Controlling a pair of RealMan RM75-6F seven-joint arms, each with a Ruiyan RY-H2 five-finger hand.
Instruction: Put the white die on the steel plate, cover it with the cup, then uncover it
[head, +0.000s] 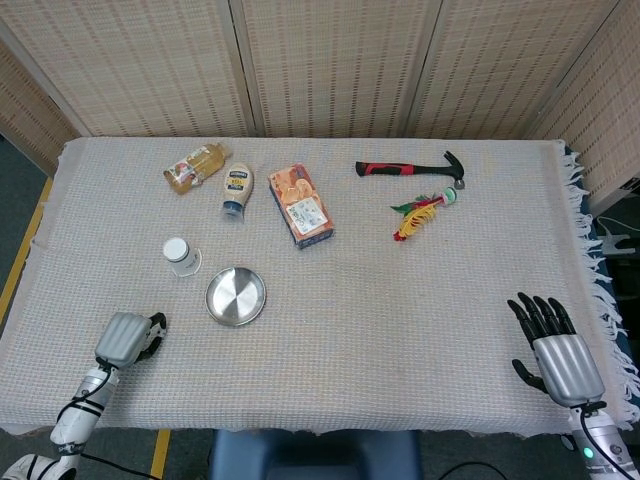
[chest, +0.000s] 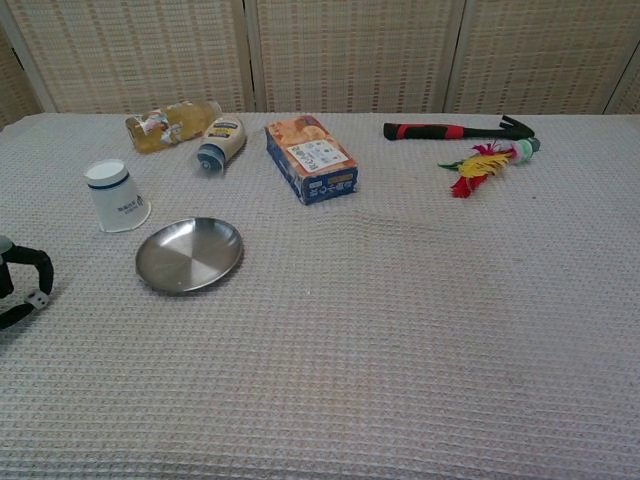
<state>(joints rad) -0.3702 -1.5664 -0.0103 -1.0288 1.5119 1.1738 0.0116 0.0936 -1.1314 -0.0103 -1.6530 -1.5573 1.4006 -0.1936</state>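
My left hand (head: 126, 338) sits at the table's (head: 400, 330) near left edge, its fingers (chest: 38, 262) curled around the white die (chest: 37, 298), pinching it just above the cloth. Further in, the cup (chest: 117, 196) stands upside down beside the steel plate (chest: 190, 254), apart from it. My right hand (head: 558, 352) rests at the near right corner, fingers spread, holding nothing.

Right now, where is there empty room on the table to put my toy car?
The big bare stretch lies between the steel plate and the right hand, below the hammer. It is crowded at the back left, around the cup, bottles and box.
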